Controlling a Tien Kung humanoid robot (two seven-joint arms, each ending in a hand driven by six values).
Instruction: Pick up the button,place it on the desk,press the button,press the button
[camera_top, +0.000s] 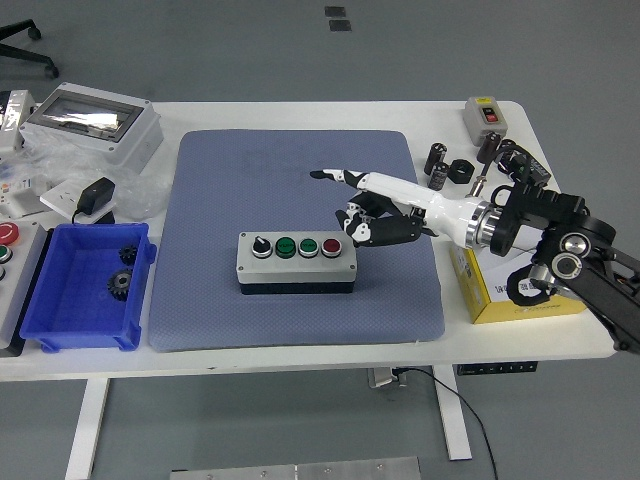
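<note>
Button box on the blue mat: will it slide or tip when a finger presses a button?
The button box looks unlikely to tip: it is low, wide and lies flat. It probably won't slide much, since the blue mat looks textured and grippy. The casing looks rigid, so it shouldn't flex under the right hand.

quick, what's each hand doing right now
Left hand: not in view.
Right hand: index finger extended, other fingers curled, holding nothing, above the grey button box.
</note>
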